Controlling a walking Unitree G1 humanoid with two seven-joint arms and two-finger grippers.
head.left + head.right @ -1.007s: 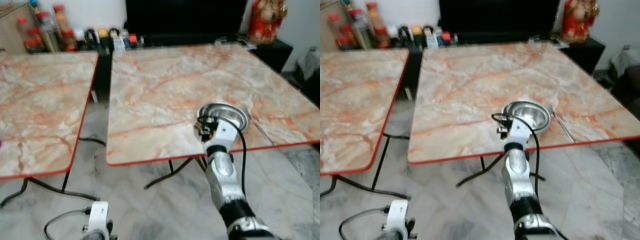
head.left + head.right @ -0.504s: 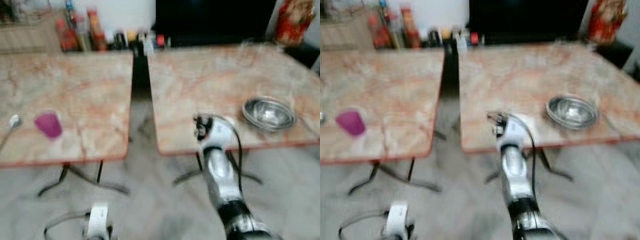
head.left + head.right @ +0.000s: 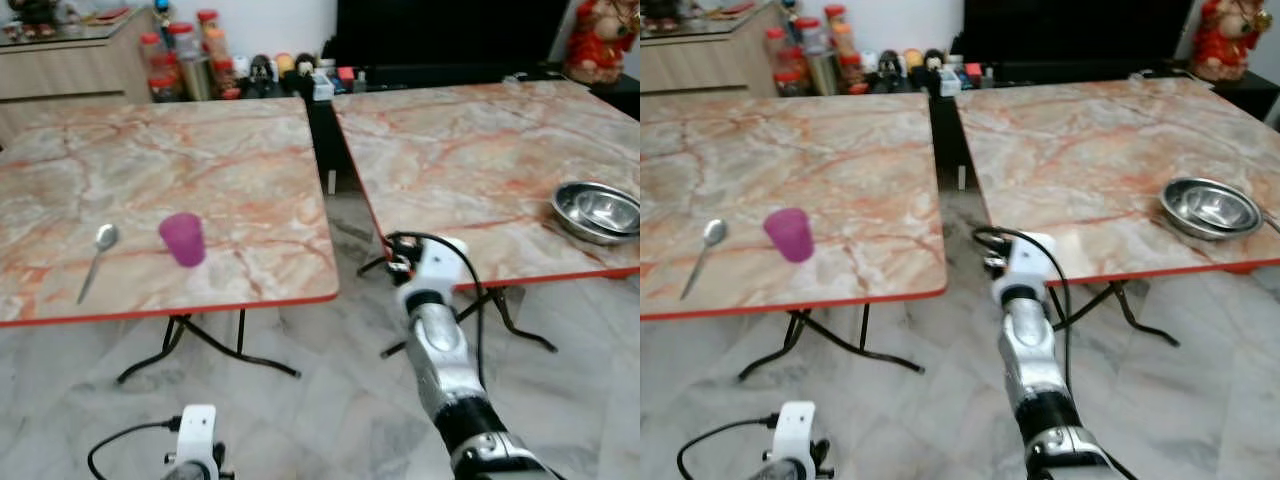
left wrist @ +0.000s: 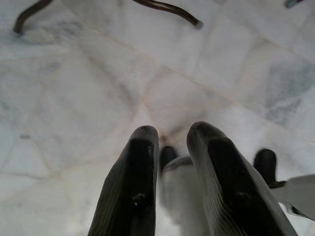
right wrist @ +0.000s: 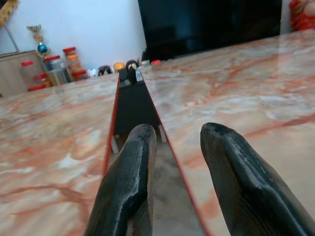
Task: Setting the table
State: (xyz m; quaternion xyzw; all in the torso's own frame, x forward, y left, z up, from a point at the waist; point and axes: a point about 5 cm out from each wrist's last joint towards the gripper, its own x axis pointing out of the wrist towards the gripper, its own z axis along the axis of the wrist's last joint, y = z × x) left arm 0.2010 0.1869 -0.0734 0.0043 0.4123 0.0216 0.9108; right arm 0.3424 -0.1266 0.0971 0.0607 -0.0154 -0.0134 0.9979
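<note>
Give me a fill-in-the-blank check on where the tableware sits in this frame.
1. The purple cup stands on the ____ table.
2. The spoon lies to the cup's ____, on the robot's own sides.
3. The steel bowl sits on the ____ table.
4. The right hand holds ____.

Missing words: left; left; right; nothing

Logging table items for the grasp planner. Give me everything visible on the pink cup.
The pink cup is a small, translucent-looking magenta tumbler, likely plastic, tapering slightly toward its base. It stands upright, mouth up, on the left table, toward that table's near edge. Whether it holds anything cannot be told. A metal spoon lies on the table to its left, apart from it. Nothing touches the cup except the tabletop; the right gripper is off to its right, by the gap between the tables.
</note>
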